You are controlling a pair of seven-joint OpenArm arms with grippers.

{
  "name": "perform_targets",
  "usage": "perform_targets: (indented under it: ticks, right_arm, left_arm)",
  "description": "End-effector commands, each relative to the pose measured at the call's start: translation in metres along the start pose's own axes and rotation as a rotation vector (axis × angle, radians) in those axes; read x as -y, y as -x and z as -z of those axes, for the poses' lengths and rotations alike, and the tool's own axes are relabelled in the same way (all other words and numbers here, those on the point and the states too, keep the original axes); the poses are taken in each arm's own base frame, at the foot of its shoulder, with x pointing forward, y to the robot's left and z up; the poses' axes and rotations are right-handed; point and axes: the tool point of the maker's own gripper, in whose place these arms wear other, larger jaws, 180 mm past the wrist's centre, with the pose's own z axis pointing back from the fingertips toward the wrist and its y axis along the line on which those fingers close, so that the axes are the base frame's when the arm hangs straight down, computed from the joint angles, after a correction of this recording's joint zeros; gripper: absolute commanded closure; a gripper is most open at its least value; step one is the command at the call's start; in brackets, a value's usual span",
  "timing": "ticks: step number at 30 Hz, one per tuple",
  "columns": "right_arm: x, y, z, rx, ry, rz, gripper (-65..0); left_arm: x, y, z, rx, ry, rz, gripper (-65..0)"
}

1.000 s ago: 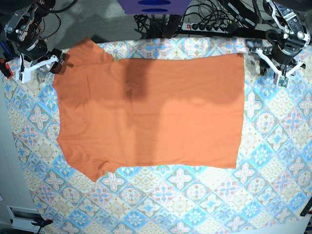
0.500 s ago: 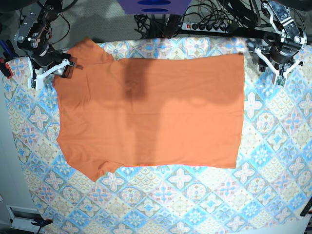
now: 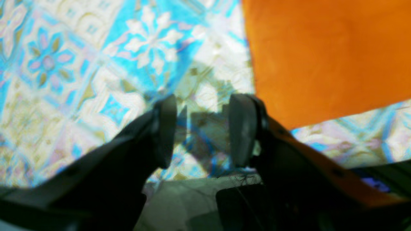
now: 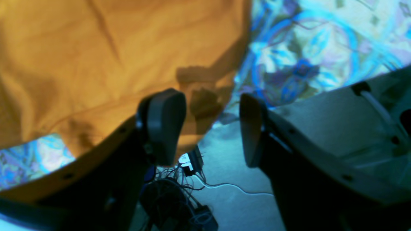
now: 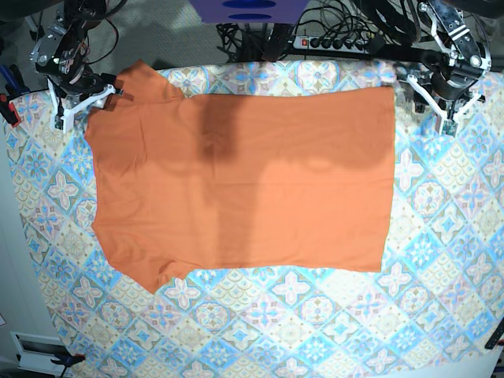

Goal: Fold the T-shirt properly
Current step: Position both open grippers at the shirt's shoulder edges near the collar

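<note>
Both the left hand (image 5: 442,109) and right hand (image 5: 79,106), fingers apart and empty, have been brought closer to the flat T-shirt's (image 5: 244,185) far corners, so gripping appears imminent.

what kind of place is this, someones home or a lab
Most likely a robotics lab: a patterned cloth covers a workbench, a power strip and tangled cables sit behind it, and an orange T-shirt lies flat.

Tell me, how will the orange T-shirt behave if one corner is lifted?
The T-shirt lies flat with soft wrinkles, so it will probably droop, not stay stiff. It looks thin, likely light. On the patterned cloth it may drag and bunch.
</note>
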Motion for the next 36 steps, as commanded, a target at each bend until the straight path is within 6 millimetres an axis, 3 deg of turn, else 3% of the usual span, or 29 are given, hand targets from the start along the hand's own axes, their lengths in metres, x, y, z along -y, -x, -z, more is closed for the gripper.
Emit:
perform_targets:
  ticks: [1,7,11,26,36]
  right_arm:
    - [0.003,-0.007,-0.002,0.026,0.004,-0.007,-30.0]
    - [0.018,0.01,0.007,-0.026,0.021,0.043,-30.0]
    - [0.004,0.016,0.022,-0.057,-0.063,-0.014,-30.0]
    - [0.008,0.025,0.037,-0.095,-0.085,0.032,-30.0]
    - [0.01,0.022,0.033,-0.082,-0.078,0.024,-29.7]
  left_arm:
    - [-0.006,-0.008,-0.004,0.031,-0.015,0.006,-25.0]
    - [-0.005,-0.005,-0.004,0.026,-0.014,0.007,-25.0]
    - [-0.005,-0.004,-0.004,0.024,-0.013,0.007,-25.1]
    - [-0.005,-0.002,-0.005,0.019,-0.013,0.007,-25.0]
    - [-0.005,-0.002,-0.005,0.018,-0.014,0.008,-24.9]
